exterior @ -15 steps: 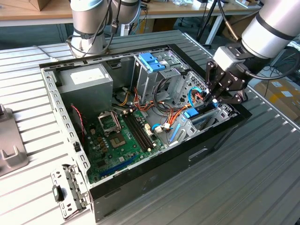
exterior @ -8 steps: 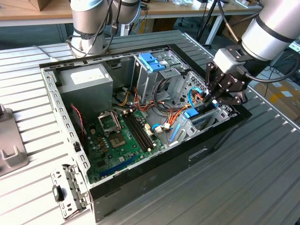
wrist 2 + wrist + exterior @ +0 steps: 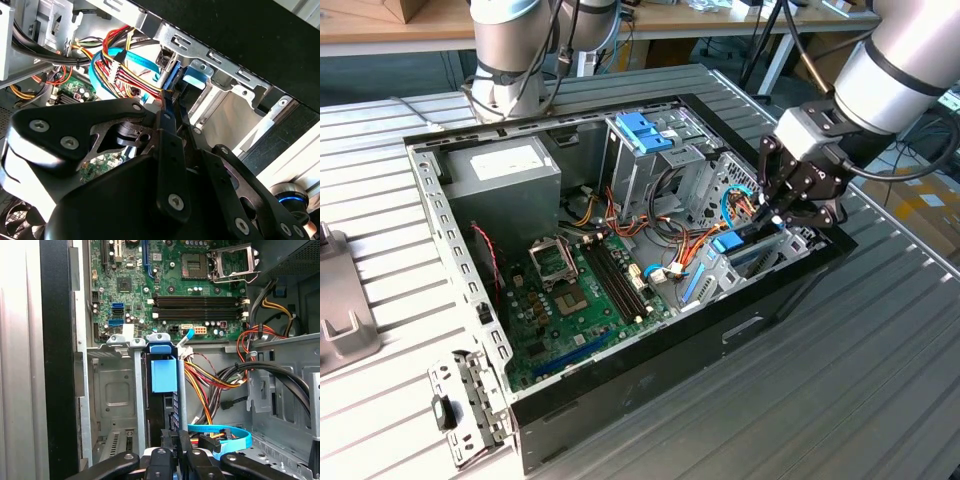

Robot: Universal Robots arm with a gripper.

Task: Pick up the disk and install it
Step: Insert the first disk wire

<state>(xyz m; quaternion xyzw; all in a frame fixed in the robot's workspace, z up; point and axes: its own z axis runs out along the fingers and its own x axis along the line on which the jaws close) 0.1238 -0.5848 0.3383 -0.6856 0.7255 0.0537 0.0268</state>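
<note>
Open computer case [image 3: 470,300] — green motherboard [image 3: 570,300]

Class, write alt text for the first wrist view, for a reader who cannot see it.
The robot's black hand reaches into an open computer case, at a disk with a blue tab standing on edge in a metal bay. Beyond lie the green motherboard and bundles of red, yellow and orange wires, with a blue ribbon cable near the hand.

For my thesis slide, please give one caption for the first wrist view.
Gripper over the disk, standing on edge in the bay of the open computer case.
</note>
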